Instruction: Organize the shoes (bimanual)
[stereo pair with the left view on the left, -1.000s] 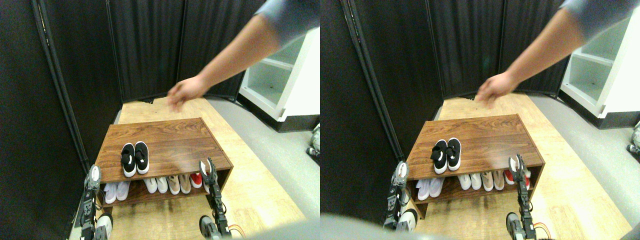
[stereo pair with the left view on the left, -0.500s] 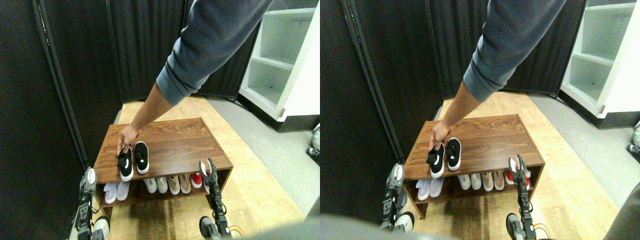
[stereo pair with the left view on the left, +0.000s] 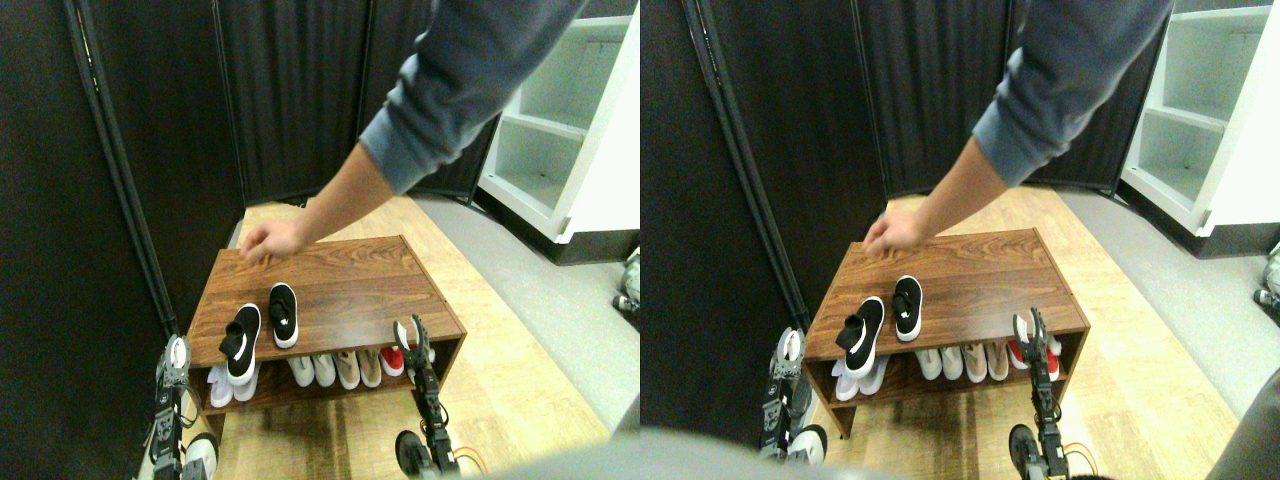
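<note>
Stereo pair view gave me the wooden shoe rack (stereo pair with the left view on the left: 350, 285) with the two black shoes on its top board. One shoe (stereo pair with the left view on the left: 283, 314) sat square, toe toward me, just in from the edge. The other shoe (stereo pair with the left view on the left: 241, 343) lay just beside it to the left, skewed and pushed forward so its toe overhung the front lip above the white shoes (stereo pair with the left view on the left: 232, 384) on the lower shelf. A person's hand (stereo pair with the left view on the left: 268, 240) hung over the back left corner of the top.

My left gripper (stereo pair with the left view on the left: 176, 356) stood low beside the rack's left front corner; I could not tell how its jaws stood. The right gripper (stereo pair with the left view on the left: 415, 338) was at the right front edge with its jaws apart, holding nothing.

I judged nothing should move until that arm cleared. Then the skewed shoe wanted a push back and square against its mate, slowly, since an overhanging toe tips off easily.
</note>
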